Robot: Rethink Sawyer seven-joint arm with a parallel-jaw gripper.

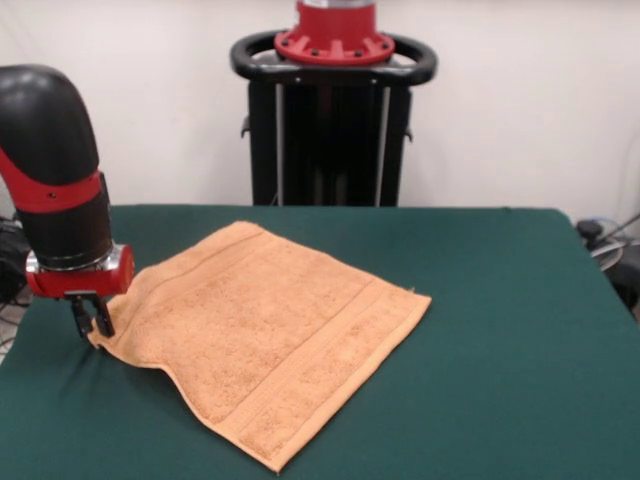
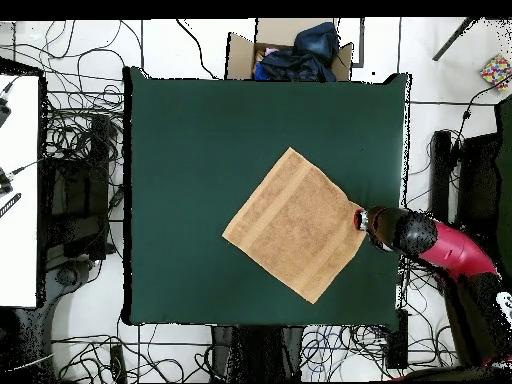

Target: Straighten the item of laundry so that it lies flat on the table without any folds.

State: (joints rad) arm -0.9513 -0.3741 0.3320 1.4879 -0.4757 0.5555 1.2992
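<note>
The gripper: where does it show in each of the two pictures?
Front view: gripper at the left, at the towel's left corner.
Overhead view: gripper right of centre, at the towel's right corner.
Shared landmark: that towel corner.

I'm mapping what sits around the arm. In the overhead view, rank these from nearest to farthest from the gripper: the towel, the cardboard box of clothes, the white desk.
1. The towel: its corner meets the gripper.
2. The cardboard box: off the table, past its top edge.
3. The white desk: at the picture's left edge, across the whole table.
</note>
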